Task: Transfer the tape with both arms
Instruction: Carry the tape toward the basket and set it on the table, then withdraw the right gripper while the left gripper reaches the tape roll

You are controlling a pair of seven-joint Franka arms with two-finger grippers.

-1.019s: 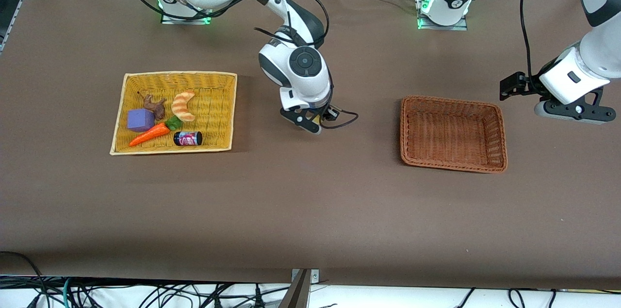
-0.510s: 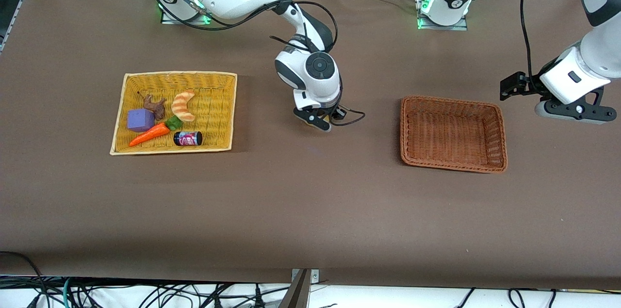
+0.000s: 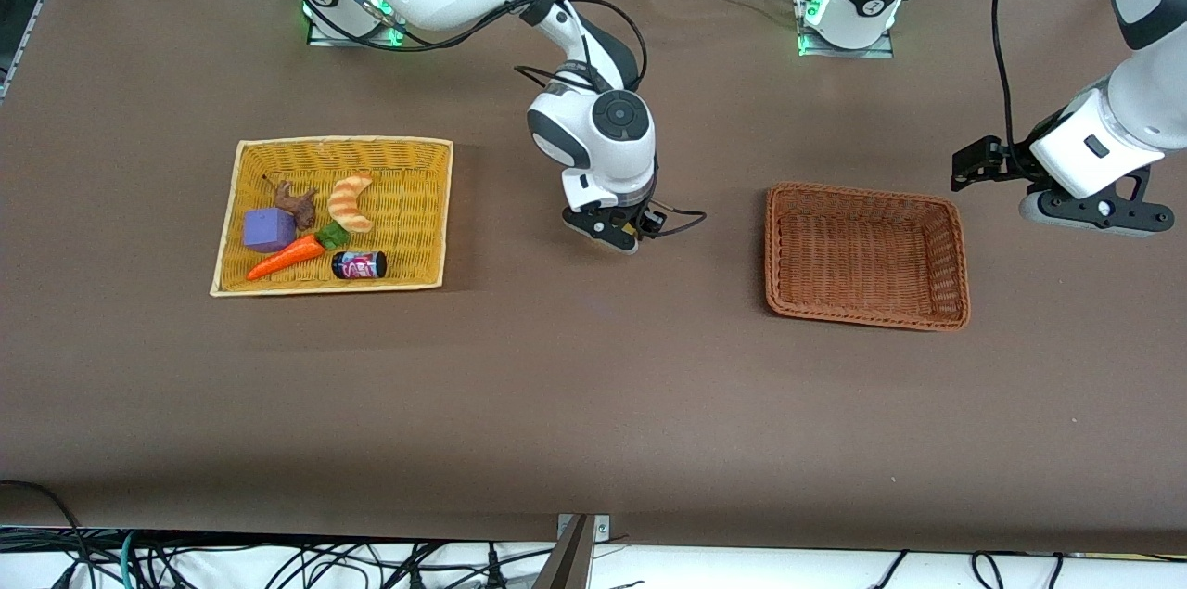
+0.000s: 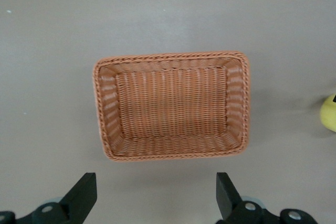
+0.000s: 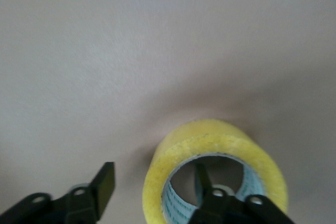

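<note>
At the right arm's end of the table sits a yellow wicker tray [image 3: 428,199] holding a purple block [image 3: 268,229], a small brown figure [image 3: 295,201], a striped croissant toy [image 3: 350,201], a toy carrot [image 3: 287,259] and a small dark can [image 3: 359,265]. The right gripper [image 3: 619,235] hangs low over the tape between the two baskets, though whether it touches the cloth is hard to say. Its wrist view shows the tape [image 5: 215,169], a yellow roll, with one finger [image 5: 208,188] inside the core and the other outside the ring, but the gripper [image 5: 152,190] is not holding its wall. The empty brown wicker basket [image 3: 955,264] lies toward the left arm's end. The left gripper [image 4: 155,200] waits above the table beside that basket, fingers spread apart.
</note>
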